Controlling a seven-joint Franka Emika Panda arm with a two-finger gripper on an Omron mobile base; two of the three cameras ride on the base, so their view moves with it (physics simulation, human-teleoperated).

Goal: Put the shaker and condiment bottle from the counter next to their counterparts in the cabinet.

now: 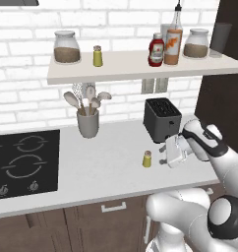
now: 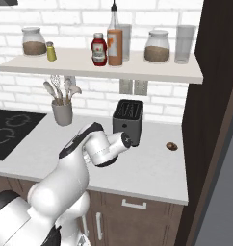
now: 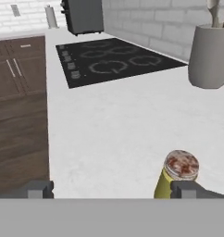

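Fingertips (image 3: 40, 189) nearest the lens in hand view: two dark tips, spread wide, nothing between them. Gripper (image 3: 111, 190) open and empty.

Shaker (image 3: 176, 175) stands upright on the counter (image 3: 123, 129), off to one side of the gap, right against the tip on that side, partly behind it. Not centred between the fingers. Contact or just short of it: cannot tell.

Left base view: shaker (image 1: 147, 159) alone on the counter, in front of the toaster (image 1: 162, 118), gripper (image 1: 165, 153) just beside it, hand held low and level. Judgement: that low, sideways pose suits a side grasp on so short a thing.

Orange bottle (image 1: 173, 42) already on the shelf (image 1: 126, 69), touching or nearly touching the ketchup (image 1: 156, 49). Judgement: that half looks done. Brighter shaker (image 1: 97, 55) sits further left on the shelf beside a jar (image 1: 67, 47), with open board around it, presumably where the counter shaker belongs.

Next move, as I read it: shift the hand sideways so the shaker sits mid-gap before closing. A tip could otherwise nudge it over.
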